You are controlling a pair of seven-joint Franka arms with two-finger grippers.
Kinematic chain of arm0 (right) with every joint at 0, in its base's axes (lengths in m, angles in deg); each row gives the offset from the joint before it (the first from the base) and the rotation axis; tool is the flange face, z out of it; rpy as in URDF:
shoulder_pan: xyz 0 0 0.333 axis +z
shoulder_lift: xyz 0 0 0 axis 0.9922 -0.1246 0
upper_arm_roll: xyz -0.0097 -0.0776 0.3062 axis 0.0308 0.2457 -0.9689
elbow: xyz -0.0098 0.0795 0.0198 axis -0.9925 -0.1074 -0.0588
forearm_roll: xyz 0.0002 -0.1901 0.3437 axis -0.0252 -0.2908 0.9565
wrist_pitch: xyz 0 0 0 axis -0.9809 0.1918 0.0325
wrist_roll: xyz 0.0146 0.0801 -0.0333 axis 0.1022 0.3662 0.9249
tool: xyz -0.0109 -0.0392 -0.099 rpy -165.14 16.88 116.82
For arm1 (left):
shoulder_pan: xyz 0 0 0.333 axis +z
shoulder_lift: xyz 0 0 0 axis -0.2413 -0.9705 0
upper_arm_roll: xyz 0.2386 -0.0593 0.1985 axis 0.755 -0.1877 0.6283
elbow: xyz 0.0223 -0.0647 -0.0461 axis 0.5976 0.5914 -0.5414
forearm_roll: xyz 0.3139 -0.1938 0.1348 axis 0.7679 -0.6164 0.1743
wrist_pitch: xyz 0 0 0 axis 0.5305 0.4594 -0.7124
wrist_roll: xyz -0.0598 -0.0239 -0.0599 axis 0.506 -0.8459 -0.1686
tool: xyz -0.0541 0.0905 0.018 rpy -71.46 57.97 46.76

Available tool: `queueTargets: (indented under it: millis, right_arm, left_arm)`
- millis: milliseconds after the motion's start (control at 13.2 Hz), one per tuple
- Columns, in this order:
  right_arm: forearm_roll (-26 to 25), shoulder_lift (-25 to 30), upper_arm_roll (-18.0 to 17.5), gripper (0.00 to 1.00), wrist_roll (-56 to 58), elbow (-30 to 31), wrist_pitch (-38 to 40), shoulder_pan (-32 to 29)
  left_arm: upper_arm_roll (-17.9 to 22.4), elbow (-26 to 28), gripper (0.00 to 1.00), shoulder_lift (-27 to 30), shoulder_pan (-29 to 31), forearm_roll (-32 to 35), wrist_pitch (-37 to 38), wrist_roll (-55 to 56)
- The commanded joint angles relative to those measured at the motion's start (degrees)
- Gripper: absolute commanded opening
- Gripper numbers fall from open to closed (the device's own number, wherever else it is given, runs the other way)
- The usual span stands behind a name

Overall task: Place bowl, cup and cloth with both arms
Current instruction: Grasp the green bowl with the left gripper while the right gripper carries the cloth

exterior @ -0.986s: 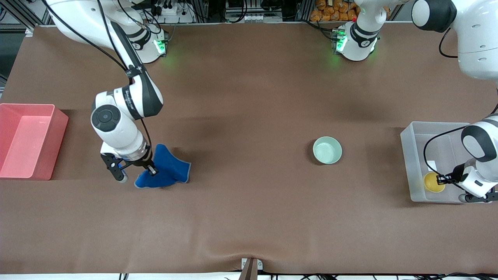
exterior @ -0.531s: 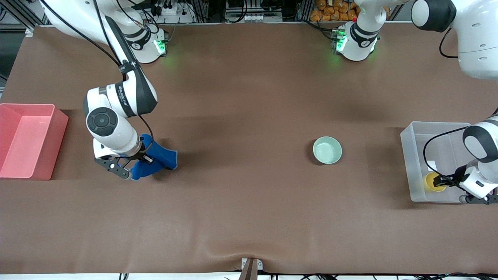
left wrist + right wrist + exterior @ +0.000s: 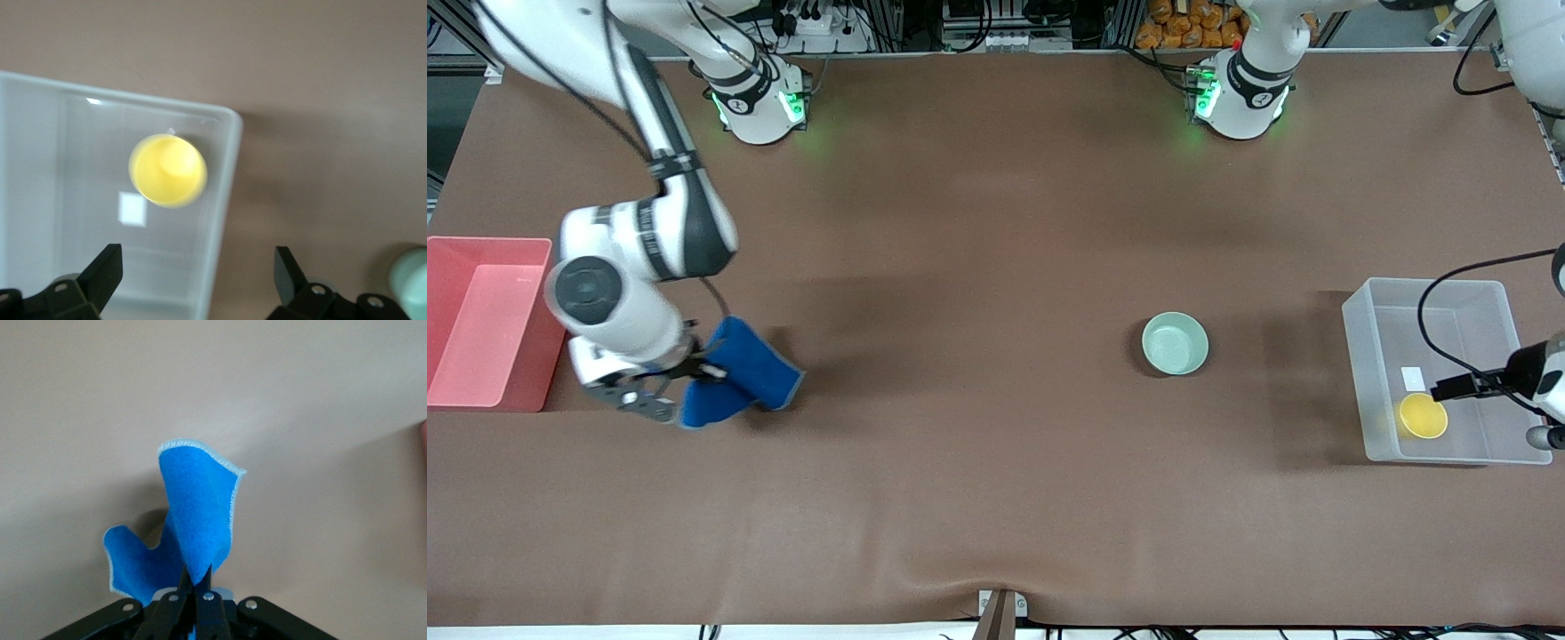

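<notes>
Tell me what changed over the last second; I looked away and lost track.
The right pincer, shut on the blue cloth, carried it toward the pink bin. The left pincer opened, let go of the yellow cup in the clear bin, and rose. The green bowl stayed put.

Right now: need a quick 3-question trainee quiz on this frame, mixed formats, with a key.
1. True or false: the yellow cup stands inside the clear bin.
2. What does the right pincer hold? A) the green bowl B) the blue cloth C) nothing
3. Fill in: the left pincer is ____ above the clear bin.

Key
1. True; it sits upright in the bin, free of the pincer.
2. B; the pincer is shut on the blue cloth, beside the red bin. The green bowl sits alone on the table.
3. Open.
</notes>
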Motion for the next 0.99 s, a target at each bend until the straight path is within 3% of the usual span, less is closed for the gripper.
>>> queueTargets:
  millis: [0, 227, 455, 607, 758, 910]
  right_arm:
    - [-1.92, 0.87, -0.85, 0.00, 6.28, -2.54, 0.91, -5.81]
    - [-1.92, 2.62, -0.76, 0.00, 13.40, -2.55, 5.01, -11.00]
    - [-1.92, 6.13, -0.76, 0.00, 15.53, -2.55, 8.98, -14.96]
    - [-1.92, 9.90, -0.85, 0.00, 16.31, -2.38, 14.67, -17.07]
    - [-1.92, 13.68, -0.76, 0.00, 23.49, -2.64, 22.58, -18.92]
    - [-1.92, 17.46, -0.76, 0.00, 30.26, -2.64, 28.83, -22.86]
  left_arm:
    - [-5.96, 6.57, 1.00, 5.95, -1.18, 3.57, 2.29, 7.93]
    - [-14.23, 13.94, 1.00, 9.47, -1.17, 4.45, 1.68, 18.74]
    - [-22.14, 28.35, 1.00, 11.86, -0.82, 9.19, -9.87, 27.44]
    - [-23.74, 33.12, 1.00, 10.64, -1.17, 9.55, -17.01, 30.53]
    - [-24.19, 35.68, 1.00, 9.93, -1.35, 10.16, -19.32, 31.60]
    - [-24.27, 37.79, 0.82, 9.05, -1.26, 10.43, -23.53, 31.77]
